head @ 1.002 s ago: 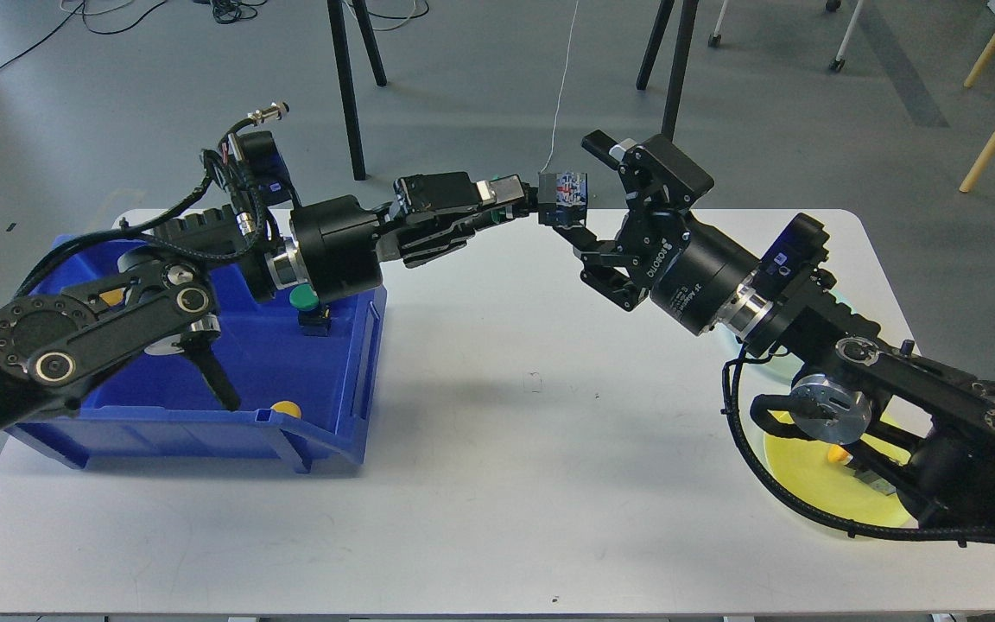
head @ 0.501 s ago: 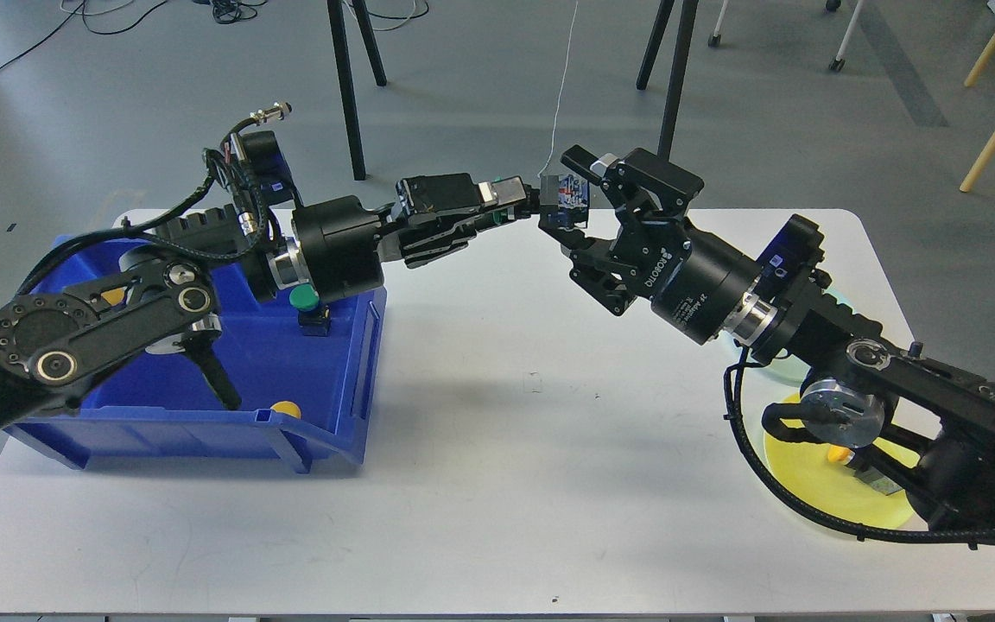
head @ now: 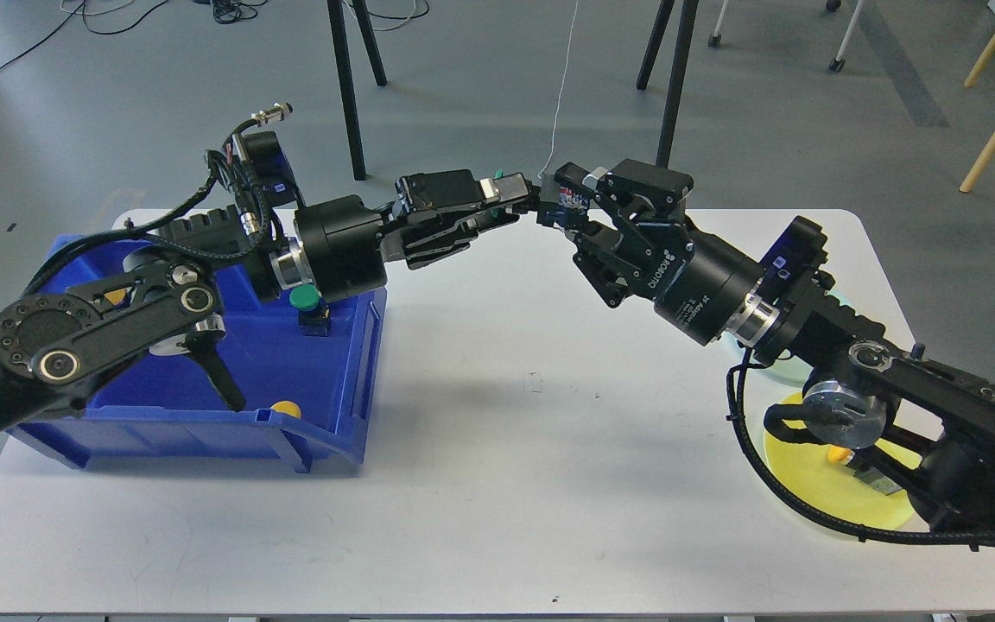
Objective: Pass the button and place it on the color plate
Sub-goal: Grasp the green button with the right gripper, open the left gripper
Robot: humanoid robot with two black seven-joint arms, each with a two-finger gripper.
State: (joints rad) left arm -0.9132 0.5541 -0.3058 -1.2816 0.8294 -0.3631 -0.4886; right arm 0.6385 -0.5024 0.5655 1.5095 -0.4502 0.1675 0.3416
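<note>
My left gripper point(head: 525, 200) pinches button point(head: 563, 206) above table's point(head: 497, 484) far edge, jaws narrow on it. My right gripper point(head: 573, 200) meets it from other side, fingers bracketing same button; they grip it. Yellow plate point(head: 817, 484) sits near-right, well apart. Blue bin point(head: 325, 432) left.

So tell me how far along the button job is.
Done: one orange button already lies on the yellow plate.
In hand: the left tool holds a button in mid-air above the table, and the right tool is around it to take it.
Left: finish the handover, carry it to its plate, then move the green button and another orange one in the blue bin.
</note>
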